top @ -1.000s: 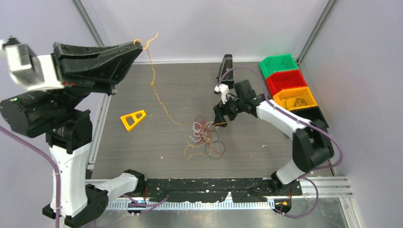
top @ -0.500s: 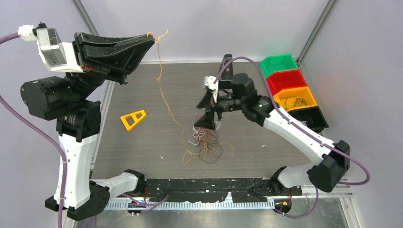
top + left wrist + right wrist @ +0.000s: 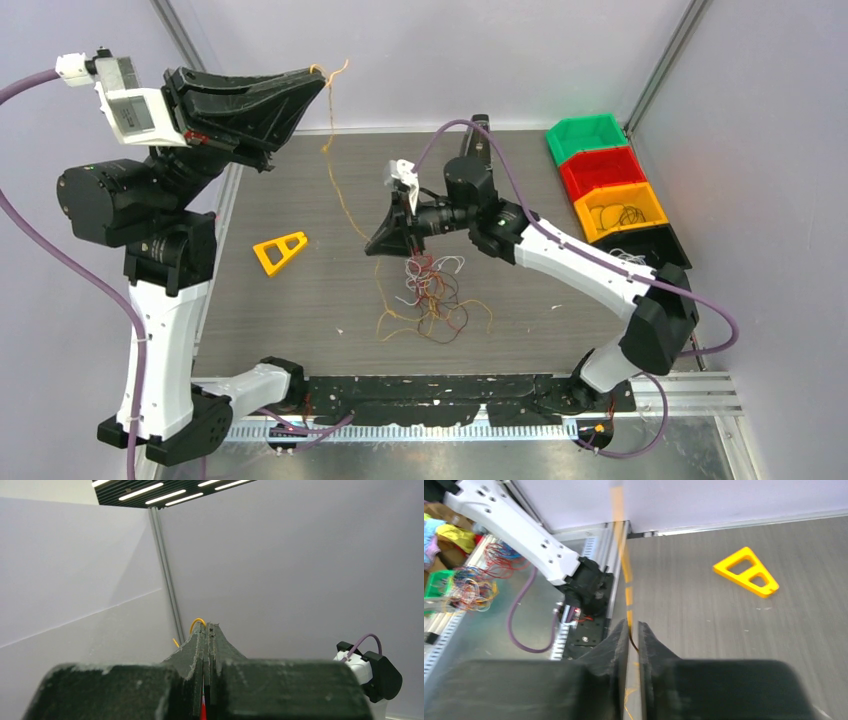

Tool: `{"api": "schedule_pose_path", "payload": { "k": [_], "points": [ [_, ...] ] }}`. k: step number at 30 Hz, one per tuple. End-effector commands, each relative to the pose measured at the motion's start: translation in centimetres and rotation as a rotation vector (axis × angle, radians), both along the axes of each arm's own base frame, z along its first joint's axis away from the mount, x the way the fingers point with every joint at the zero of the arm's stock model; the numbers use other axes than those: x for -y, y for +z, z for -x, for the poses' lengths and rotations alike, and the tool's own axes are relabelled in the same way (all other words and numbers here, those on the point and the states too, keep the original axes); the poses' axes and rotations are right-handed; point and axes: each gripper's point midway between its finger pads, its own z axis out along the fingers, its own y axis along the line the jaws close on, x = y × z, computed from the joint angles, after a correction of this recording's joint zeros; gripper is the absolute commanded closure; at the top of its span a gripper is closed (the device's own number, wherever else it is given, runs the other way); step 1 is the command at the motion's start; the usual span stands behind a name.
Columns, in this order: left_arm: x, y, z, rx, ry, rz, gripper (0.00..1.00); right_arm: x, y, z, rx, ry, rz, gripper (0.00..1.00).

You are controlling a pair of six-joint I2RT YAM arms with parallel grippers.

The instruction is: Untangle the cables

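First, tangle (image 3: 435, 295): most of the cables lie in a loose heap on the table (image 3: 560, 290), near its middle, just on your side of the right gripper.
Right gripper (image 3: 380, 247): well up over the heap's far-left edge, nose pointing left and down. The jaws stand nearly together with a thin slit between them, and the wrist view shows a strand running through that slit. You cannot tell whether it truly pinches.
Orange strand (image 3: 338, 190): one long wire climbs out of the heap and past the right gripper's tip. Its long axis runs from low and near-right to high and far-left.
Left gripper (image 3: 318, 78): raised high toward the far-left corner, jaws clenched on the strand's upper end, with a short tail curling beyond the tip.
Nearer arm: the right one is above the heap; the left one is well apart from it.
Your next move: the strand spans both grippers, so you would probably pull along that line, away from the heap.
Aside: a yellow triangle (image 3: 280, 251) lies left of the strand, apart from it.
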Motion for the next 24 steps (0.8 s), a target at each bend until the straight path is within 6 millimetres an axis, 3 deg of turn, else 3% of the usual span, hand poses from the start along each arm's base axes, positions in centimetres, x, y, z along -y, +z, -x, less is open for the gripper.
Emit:
{"api": "schedule_pose_path", "payload": {
  "k": [1, 4, 8, 10, 12, 13, 14, 15, 16, 18, 19, 20, 21, 22, 23, 24],
  "points": [
    [-0.9, -0.6, -0.6, -0.02, 0.054, 0.02, 1.0, -0.3, 5.4, -3.3, 0.029, -0.088, -0.123, 0.92],
    [-1.0, -2.9, -1.6, -0.084, 0.064, 0.01, 1.0, 1.5, 10.1, -5.4, 0.076, -0.183, -0.201, 0.94],
    [-1.0, -6.7, -2.8, -0.179, 0.083, -0.01, 1.0, 4.2, 19.9, -3.0, 0.153, -0.212, -0.384, 0.95],
    [-1.1, -9.0, -4.0, -0.243, 0.113, -0.019, 1.0, 4.6, 19.5, -3.3, 0.174, -0.257, -0.384, 0.95],
    [-1.0, -12.4, -5.8, -0.342, 0.138, -0.036, 1.0, 3.6, 12.8, -5.9, 0.128, -0.327, -0.238, 0.95],
    [-0.9, -14.2, -6.5, -0.389, 0.143, -0.049, 1.0, 3.5, 7.7, -7.2, 0.1, -0.346, -0.137, 0.95],
    [-0.8, -16.3, -7.2, -0.448, 0.142, -0.064, 1.0, 3.3, 3.9, -8.0, 0.049, -0.352, -0.053, 0.95],
    [-0.6, -18.4, -7.6, -0.505, 0.135, -0.083, 1.0, 3.9, 1.5, -8.6, 0.008, -0.37, -0.006, 0.95],
    [-0.3, -20.3, -7.7, -0.547, 0.121, -0.105, 1.0, 4.1, 1.1, -8.9, -0.01, -0.377, -0.002, 0.95],
    [-0.1, -23.8, -7.7, -0.634, 0.108, -0.137, 1.0, 4.8, 4.4, -9.0, 0.034, -0.391, -0.064, 0.95],
    [-0.1, -25.1, -7.6, -0.667, 0.104, -0.143, 1.0, 5.0, 8.8, -8.9, 0.076, -0.392, -0.143, 0.95],
    [0.0, -25.9, -7.3, -0.679, 0.091, -0.155, 1.0, 5.3, 11.9, -8.4, 0.098, -0.386, -0.202, 0.95],
    [0.1, -26.2, -6.9, -0.671, 0.078, -0.167, 1.0, 6.1, 18.4, -7.3, 0.134, -0.374, -0.322, 0.94],
    [0.2, -26.2, -6.6, -0.653, 0.066, -0.177, 1.0, 6.5, 21.1, -6.8, 0.153, -0.37, -0.37, 0.95],
    [0.3, -25.9, -6.0, -0.619, 0.052, -0.188, 1.0, 7.7, 26.3, -5.3, 0.206, -0.362, -0.469, 0.95],
    [0.4, -25.4, -5.6, -0.582, 0.043, -0.196, 1.0, 8.4, 28.3, -4.7, 0.236, -0.366, -0.509, 0.95]
  ]
}}
